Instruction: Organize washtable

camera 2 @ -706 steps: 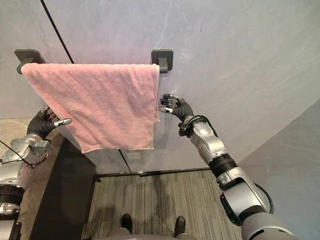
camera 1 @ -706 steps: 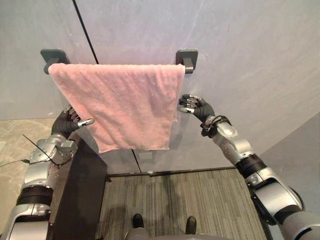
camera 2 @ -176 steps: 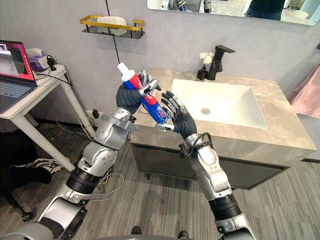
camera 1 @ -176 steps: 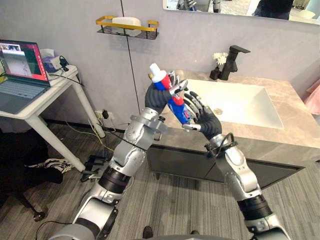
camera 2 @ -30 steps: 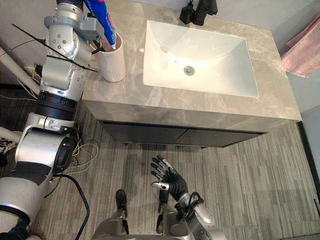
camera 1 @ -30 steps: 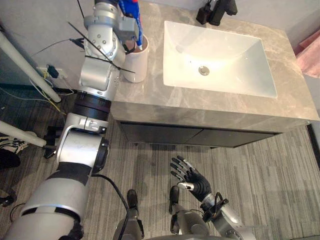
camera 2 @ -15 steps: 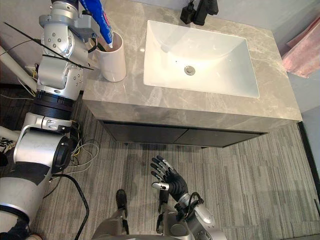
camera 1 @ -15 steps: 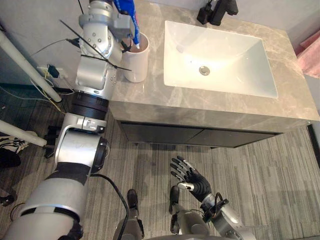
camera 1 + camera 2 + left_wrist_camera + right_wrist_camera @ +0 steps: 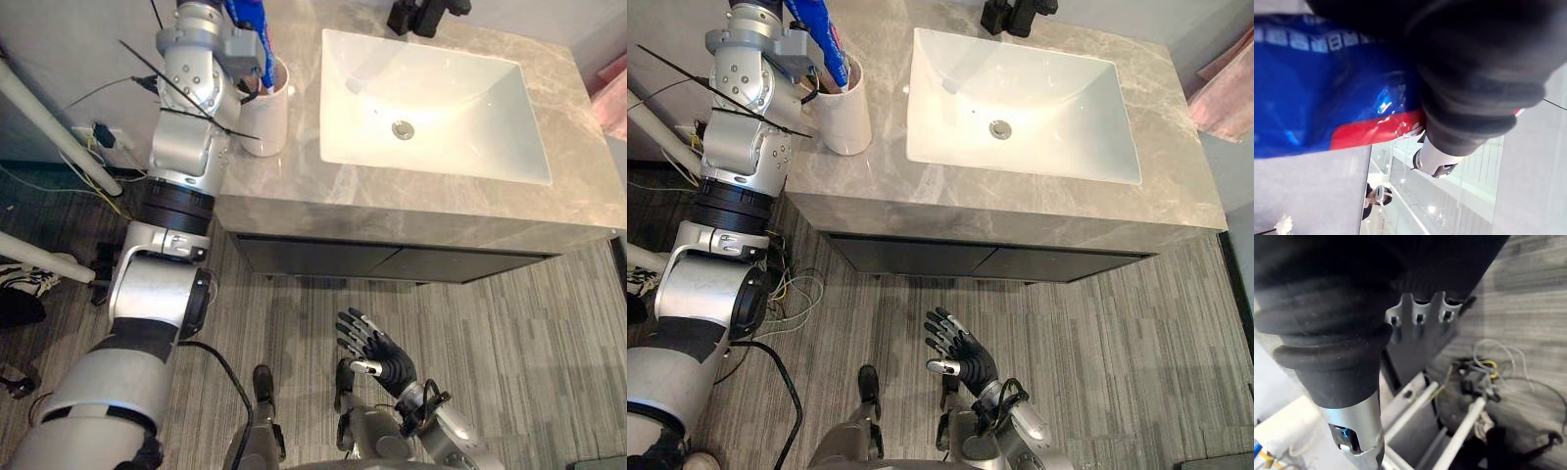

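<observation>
The robot's left hand [image 9: 1474, 73] is gripping a blue and red toothpaste tube [image 9: 826, 39], holding it tilted with its lower end dipping inside a white cylindrical cup [image 9: 848, 122]. The cup is standing on the left end of a grey marble counter [image 9: 1019, 211], just left of a white rectangular sink [image 9: 1058, 108]. The right hand [image 9: 965, 358] is hanging low and near, over grey wood-grain floor [image 9: 1136, 323], its fingers spreading open and holding nothing.

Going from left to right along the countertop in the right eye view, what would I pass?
White cup with a toothpaste tube at its mouth → sink → pink towel at the right edge.
</observation>
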{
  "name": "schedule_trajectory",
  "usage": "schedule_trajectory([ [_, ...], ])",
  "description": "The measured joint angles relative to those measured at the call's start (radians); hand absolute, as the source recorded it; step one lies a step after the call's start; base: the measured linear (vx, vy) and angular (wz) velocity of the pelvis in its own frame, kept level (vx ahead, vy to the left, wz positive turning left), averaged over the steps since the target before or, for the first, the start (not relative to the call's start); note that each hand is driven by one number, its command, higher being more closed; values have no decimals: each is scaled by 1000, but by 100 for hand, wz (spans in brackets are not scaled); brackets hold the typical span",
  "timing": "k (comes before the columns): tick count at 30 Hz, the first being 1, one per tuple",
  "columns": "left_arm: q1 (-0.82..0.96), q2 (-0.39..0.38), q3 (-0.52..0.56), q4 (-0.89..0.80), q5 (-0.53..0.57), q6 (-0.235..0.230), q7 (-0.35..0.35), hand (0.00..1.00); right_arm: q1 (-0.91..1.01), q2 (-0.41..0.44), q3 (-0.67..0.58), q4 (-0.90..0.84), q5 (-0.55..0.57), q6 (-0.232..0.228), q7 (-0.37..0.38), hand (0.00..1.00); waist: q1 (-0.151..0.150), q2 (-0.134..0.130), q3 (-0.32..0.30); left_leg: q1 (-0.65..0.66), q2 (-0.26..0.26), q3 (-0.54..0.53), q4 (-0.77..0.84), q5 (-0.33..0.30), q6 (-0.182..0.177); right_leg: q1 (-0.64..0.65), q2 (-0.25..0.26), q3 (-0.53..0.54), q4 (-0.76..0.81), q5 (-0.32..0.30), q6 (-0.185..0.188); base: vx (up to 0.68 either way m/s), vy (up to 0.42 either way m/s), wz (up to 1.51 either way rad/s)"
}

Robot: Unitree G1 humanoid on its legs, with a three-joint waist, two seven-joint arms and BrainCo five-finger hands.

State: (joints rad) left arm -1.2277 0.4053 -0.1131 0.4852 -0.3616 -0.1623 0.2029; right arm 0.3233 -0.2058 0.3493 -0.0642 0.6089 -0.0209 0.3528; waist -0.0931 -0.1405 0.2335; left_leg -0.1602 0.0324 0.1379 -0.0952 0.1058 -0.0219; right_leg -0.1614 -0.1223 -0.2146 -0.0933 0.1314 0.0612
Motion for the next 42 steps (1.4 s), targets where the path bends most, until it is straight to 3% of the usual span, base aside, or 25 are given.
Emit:
schedule_trajectory([
  [10, 37, -2, 4, -1, 15, 0, -1, 100, 0, -1, -1, -4, 1, -6, 0, 0, 4, 12, 26, 0, 1, 2, 0, -1, 0, -2, 0, 2, 0, 0, 0, 0, 0, 0],
  [11, 44, -2, 6, -1, 20, 0, -2, 0, 0, -1, -2, -4, 1, -7, 0, 0, 4, 14, 30, 0, 1, 3, 0, -1, 0, -2, 0, 2, 0, 0, 0, 0, 0, 0],
  [21, 74, -10, 8, -16, 43, 0, -7, 0, -1, -19, -35, -24, 9, -13, 0, 0, 19, 31, 41, -3, 2, 4, 0, -4, 1, -6, 1, 5, 1, 0, 0, 0, 0, 0],
  [33, 74, -10, -5, -34, 59, 0, -14, 0, -26, -18, -18, -42, 11, -14, 0, 0, 25, 32, 41, 1, 0, 2, 0, -2, 1, -1, 0, -1, 1, 0, 0, 0, 0, 0],
  [42, 73, -8, -51, -56, 46, -2, -30, 0, -56, -16, -15, -42, 19, -14, -2, 0, 30, 71, 4, 20, -2, 3, 1, -2, 1, 21, -2, -4, -3, 0, 0, 0, 0, 0],
])
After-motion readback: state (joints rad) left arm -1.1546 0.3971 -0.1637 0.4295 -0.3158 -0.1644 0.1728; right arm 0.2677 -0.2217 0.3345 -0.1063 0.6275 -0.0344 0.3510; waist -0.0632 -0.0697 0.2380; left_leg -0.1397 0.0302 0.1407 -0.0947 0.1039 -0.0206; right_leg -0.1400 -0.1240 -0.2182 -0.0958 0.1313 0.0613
